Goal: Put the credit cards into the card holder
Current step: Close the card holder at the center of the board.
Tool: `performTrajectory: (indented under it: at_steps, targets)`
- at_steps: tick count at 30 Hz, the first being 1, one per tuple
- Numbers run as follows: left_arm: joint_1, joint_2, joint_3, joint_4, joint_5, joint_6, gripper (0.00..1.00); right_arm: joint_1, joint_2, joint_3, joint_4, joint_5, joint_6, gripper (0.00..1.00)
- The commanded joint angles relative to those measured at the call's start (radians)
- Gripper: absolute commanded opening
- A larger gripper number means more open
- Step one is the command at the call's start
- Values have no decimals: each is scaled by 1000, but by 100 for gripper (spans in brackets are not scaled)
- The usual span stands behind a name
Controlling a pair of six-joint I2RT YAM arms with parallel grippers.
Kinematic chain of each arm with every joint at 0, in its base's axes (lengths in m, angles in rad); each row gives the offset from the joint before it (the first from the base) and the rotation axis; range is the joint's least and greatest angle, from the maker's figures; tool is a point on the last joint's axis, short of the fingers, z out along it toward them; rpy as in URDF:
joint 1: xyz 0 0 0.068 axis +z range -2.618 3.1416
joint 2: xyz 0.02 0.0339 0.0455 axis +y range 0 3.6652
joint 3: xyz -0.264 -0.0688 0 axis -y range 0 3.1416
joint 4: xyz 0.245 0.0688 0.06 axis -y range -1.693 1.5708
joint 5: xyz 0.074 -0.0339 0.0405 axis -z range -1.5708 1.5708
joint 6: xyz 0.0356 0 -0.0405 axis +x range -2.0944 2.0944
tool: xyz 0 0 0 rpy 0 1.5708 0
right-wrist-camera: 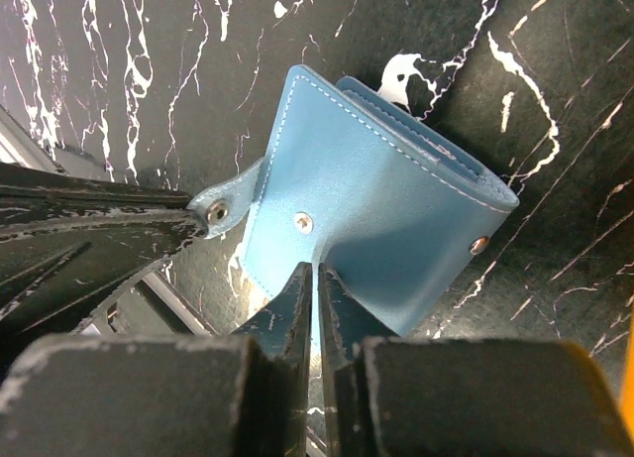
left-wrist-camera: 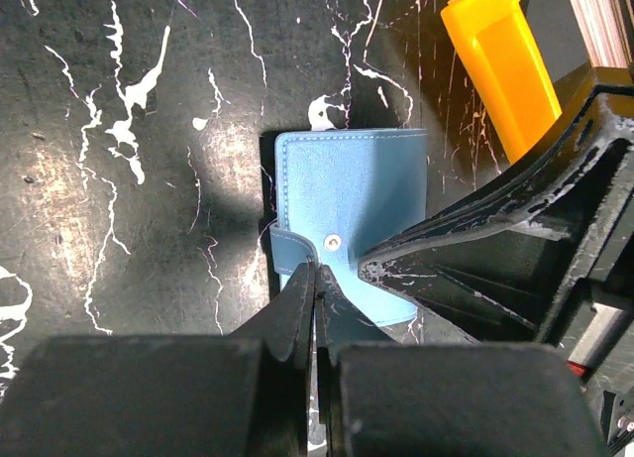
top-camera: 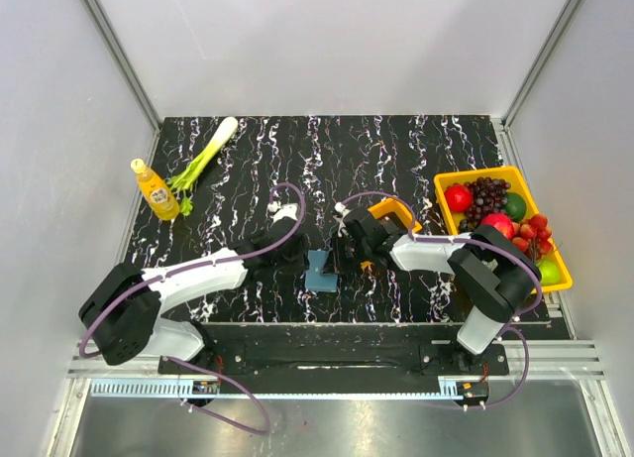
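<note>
The blue card holder (top-camera: 319,271) lies partly opened on the black marbled table, between my two grippers. My left gripper (left-wrist-camera: 315,269) is shut on its small snap strap (right-wrist-camera: 213,211), and appears beside the holder from above as well (top-camera: 300,259). My right gripper (right-wrist-camera: 317,269) is shut on the near edge of the holder's front flap (right-wrist-camera: 376,209), which is lifted and bowed off the back panel. In the left wrist view the holder (left-wrist-camera: 347,204) shows its outer face, with the right gripper's fingers (left-wrist-camera: 466,239) reaching in from the right. The credit cards show edge-on in a stack by the orange tray in the left wrist view.
A small orange tray (top-camera: 396,214) sits just behind the right gripper, also visible in the left wrist view (left-wrist-camera: 500,70). The yellow fruit bin (top-camera: 441,189) stands at the right edge. A yellow bottle (top-camera: 156,189) and a green onion (top-camera: 203,160) lie far left.
</note>
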Motion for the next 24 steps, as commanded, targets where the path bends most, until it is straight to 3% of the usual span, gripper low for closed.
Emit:
performTrajectory:
  at_steps: [1,24]
  targets:
    - [6,31,10,76,35,-3,0,-3,19,12,9,3,2,11]
    - [8,161,73,150,143,72,0,-3,63,4,-12,79,23,9]
